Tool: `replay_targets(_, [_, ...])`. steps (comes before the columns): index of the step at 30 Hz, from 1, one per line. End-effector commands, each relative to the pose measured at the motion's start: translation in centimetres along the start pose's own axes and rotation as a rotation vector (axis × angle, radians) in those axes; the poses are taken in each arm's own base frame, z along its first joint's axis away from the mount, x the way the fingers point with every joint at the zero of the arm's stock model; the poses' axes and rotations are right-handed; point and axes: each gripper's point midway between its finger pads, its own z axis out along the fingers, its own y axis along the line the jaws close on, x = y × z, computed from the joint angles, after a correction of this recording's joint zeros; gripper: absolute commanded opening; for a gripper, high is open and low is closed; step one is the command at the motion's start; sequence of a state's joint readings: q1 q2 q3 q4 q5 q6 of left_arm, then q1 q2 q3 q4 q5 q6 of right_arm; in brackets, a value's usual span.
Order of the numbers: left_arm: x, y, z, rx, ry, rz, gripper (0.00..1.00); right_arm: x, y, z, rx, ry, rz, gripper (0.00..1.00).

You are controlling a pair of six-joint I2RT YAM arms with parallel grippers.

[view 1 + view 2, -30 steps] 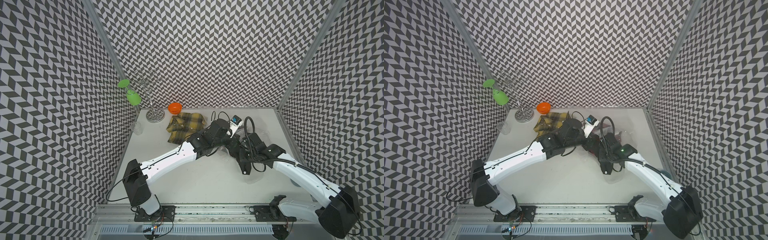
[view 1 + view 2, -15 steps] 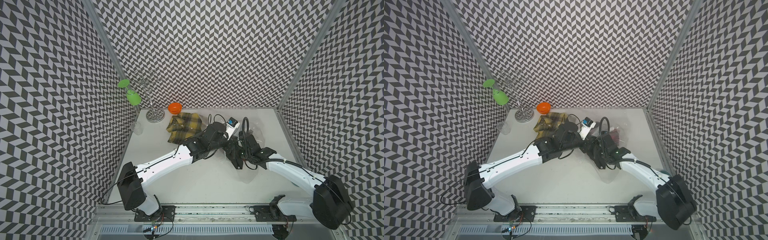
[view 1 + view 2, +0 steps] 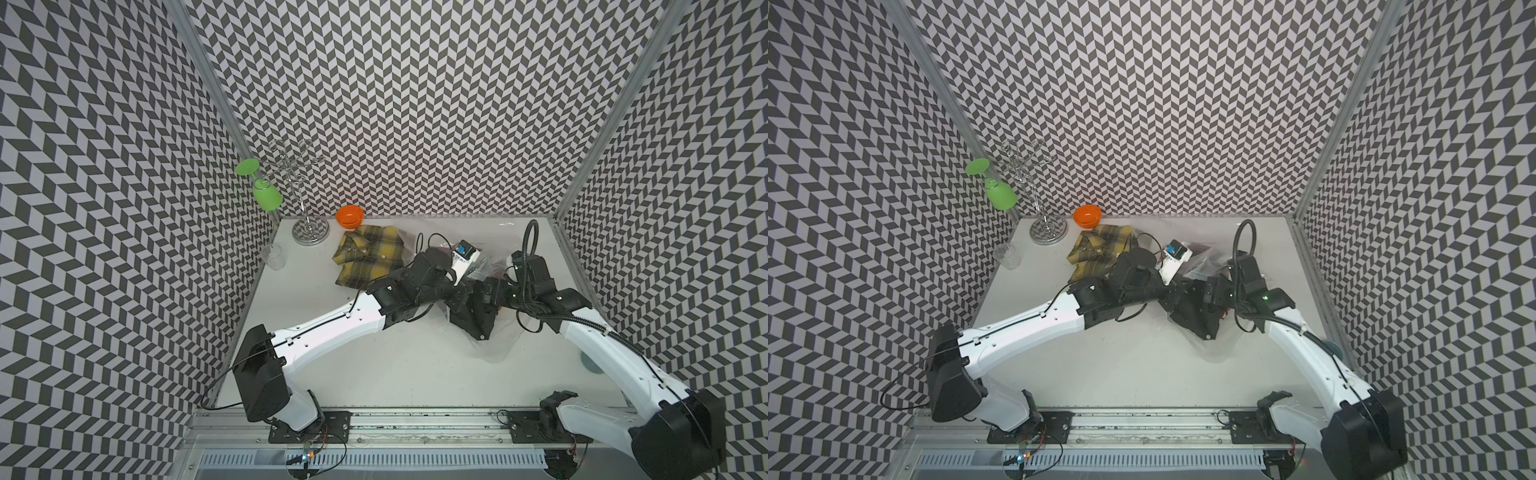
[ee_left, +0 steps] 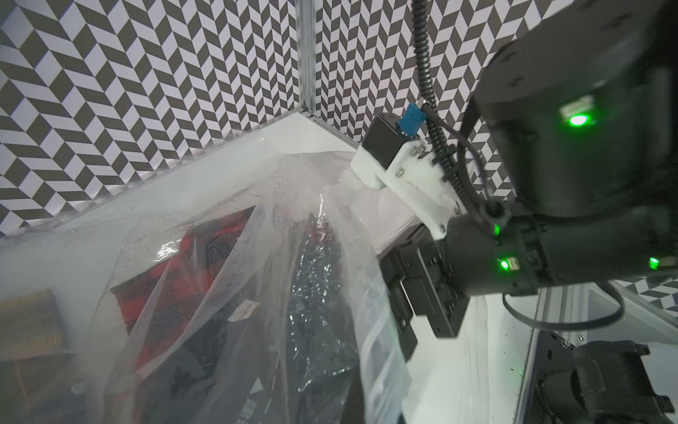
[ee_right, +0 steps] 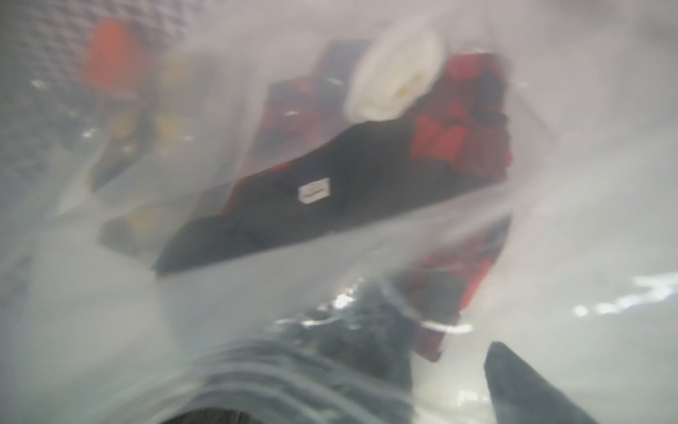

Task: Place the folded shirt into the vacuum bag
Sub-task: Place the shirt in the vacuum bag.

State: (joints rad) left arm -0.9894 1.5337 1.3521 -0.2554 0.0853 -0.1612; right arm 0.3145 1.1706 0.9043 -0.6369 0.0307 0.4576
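Note:
The clear vacuum bag lies crumpled on the right half of the table, and its white valve shows in the right wrist view. Seen through the film, a black folded shirt with a white label rests on a red-and-black plaid shirt. My left gripper is shut on the bag's film and holds it raised, with its fingers hidden by plastic. My right gripper stands open at the bag's mouth beside the black shirt, gripping nothing.
A yellow plaid shirt lies outside the bag at the back left, next to an orange bowl. A wire glass rack with a hanging green glass and a clear cup stand by the left wall.
The right gripper's jaws have opened wide and let go of the black shirt. The left gripper has stayed shut on the bag film.

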Motion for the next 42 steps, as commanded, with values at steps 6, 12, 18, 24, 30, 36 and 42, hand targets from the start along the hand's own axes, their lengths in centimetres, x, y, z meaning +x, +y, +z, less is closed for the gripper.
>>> replay_targets(6, [0.0,-2.4,-0.5,0.061,-0.03,-0.021,0.0,3.8,3.7,-2.0,-0.13,0.044,0.059,0.8])
replay_targets(12, [0.8,-3.4,0.2,0.088,-0.02,-0.027,0.0,8.8,0.3,2.0,0.039,0.141,0.094,0.93])
replay_targets(18, [2.5,-4.5,0.3,0.1,0.012,-0.034,0.0,10.0,-2.8,3.9,0.091,0.12,0.211,0.95])
replay_targets(24, [4.4,-5.1,1.1,0.116,0.047,-0.042,0.0,10.8,-3.8,4.5,0.008,0.156,0.251,0.97])
replay_targets(30, [4.8,-5.8,1.5,0.132,0.057,-0.032,0.0,7.9,-2.2,3.2,-0.15,0.142,0.289,0.99])
replay_targets(36, [4.9,-6.0,1.4,0.134,0.051,-0.042,0.0,4.7,0.2,-1.2,-0.231,0.079,0.281,0.91])
replay_targets(42, [4.4,-6.0,1.7,0.129,0.038,-0.042,0.0,7.6,2.4,-1.8,-0.287,0.143,0.298,0.83])
